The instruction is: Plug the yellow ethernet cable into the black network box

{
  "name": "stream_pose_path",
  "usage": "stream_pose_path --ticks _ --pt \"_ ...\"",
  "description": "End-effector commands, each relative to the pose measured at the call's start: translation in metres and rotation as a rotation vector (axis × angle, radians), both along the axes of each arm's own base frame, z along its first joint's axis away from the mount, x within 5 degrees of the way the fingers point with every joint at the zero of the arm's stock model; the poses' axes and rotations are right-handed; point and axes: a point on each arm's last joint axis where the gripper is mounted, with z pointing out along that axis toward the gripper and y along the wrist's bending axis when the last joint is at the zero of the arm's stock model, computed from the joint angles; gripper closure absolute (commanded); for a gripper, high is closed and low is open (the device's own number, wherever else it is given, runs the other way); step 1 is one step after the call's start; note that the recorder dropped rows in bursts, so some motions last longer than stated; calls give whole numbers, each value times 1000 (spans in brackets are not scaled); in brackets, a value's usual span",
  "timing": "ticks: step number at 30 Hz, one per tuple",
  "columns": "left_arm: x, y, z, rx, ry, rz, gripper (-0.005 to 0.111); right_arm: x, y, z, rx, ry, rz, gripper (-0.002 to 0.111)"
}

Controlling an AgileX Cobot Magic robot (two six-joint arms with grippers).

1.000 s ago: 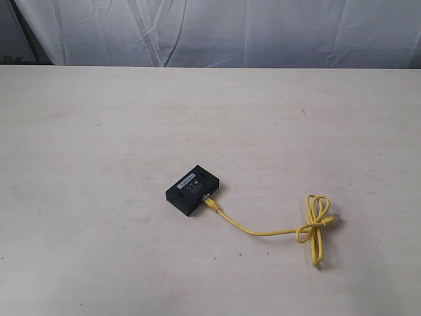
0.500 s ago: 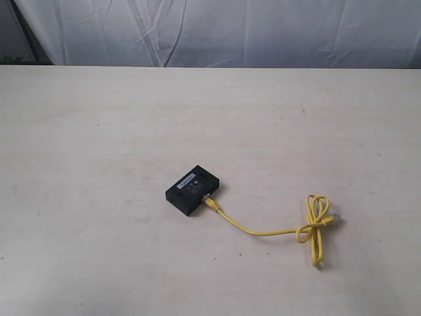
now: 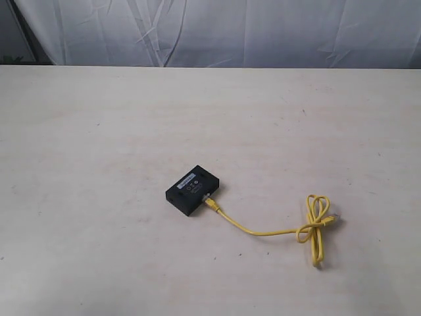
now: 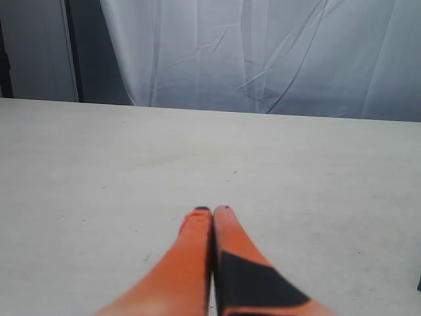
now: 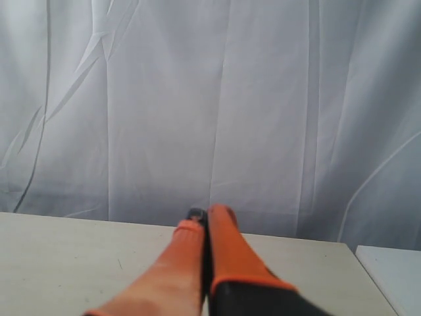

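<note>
The black network box (image 3: 193,189) lies flat near the middle of the table, its small white label facing up. One end of the yellow ethernet cable (image 3: 263,232) sits at the box's right side; the cord runs right to a knotted loop (image 3: 316,220). No arm shows in the exterior view. In the left wrist view my left gripper (image 4: 212,210) is shut, orange fingers pressed together over bare table. My right gripper (image 5: 205,212) is shut too, pointing toward the white curtain. The left wrist view shows only a bit of the box at its right edge; the right wrist view shows neither box nor cable.
The pale table (image 3: 99,131) runs to a far edge under a white curtain (image 3: 263,33). The right wrist view shows the table's corner (image 5: 345,245) and a second white surface (image 5: 395,263) beyond it.
</note>
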Motion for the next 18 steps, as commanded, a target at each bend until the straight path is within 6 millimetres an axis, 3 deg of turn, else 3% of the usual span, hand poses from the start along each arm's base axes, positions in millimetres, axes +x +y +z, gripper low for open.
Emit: stream_pose_path --ticks 1,9,12,18 --pt "0 0 0 -11 -15 3 107 -1 0 0 2 -10 -6 108" --pt "0 0 0 -11 -15 3 107 -3 -1 -8 52 -4 -8 108" --pt "0 0 0 -9 -15 3 107 -12 -1 -29 139 -6 -13 108" --pt "0 0 0 2 -16 4 107 -20 -1 -67 148 10 -13 108"
